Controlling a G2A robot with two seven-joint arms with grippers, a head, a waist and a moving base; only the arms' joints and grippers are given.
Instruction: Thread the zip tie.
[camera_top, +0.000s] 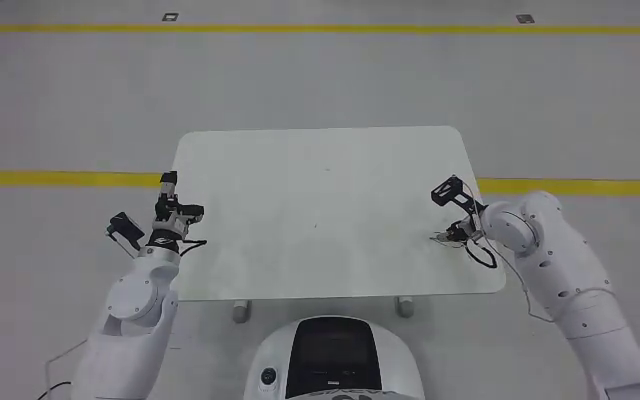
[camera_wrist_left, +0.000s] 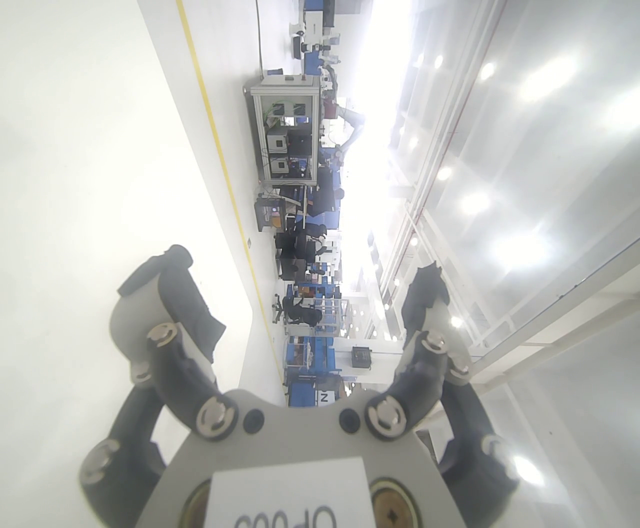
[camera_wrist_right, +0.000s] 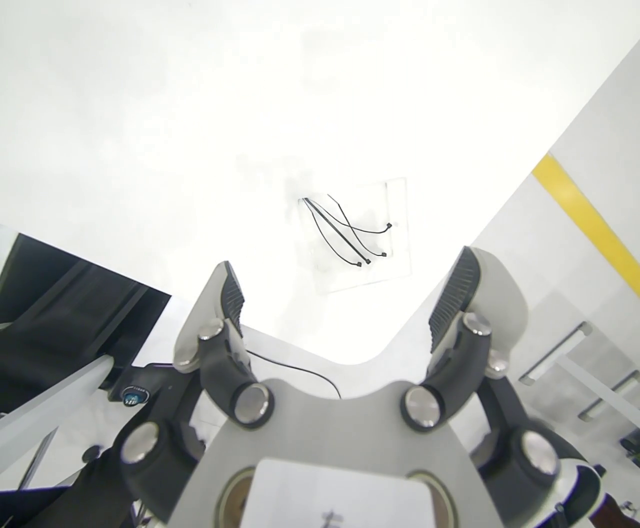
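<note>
Currently, four black zip ties (camera_wrist_right: 345, 229) on a clear sheet (camera_wrist_right: 395, 200) by the worktop's (camera_wrist_right: 150, 125) right edge; right claw (camera_wrist_right: 347, 280) over that edge, wide open, empty; left claw (camera_wrist_left: 300, 270) at the worktop's left edge, spread, empty.

Black zip ties (camera_wrist_right: 350, 231), white table (camera_top: 320, 200), yellow floor lines (camera_top: 320, 28), right hand (camera_wrist_right: 350, 295) grey with black ribbed pads (camera_wrist_right: 452, 295)
</note>
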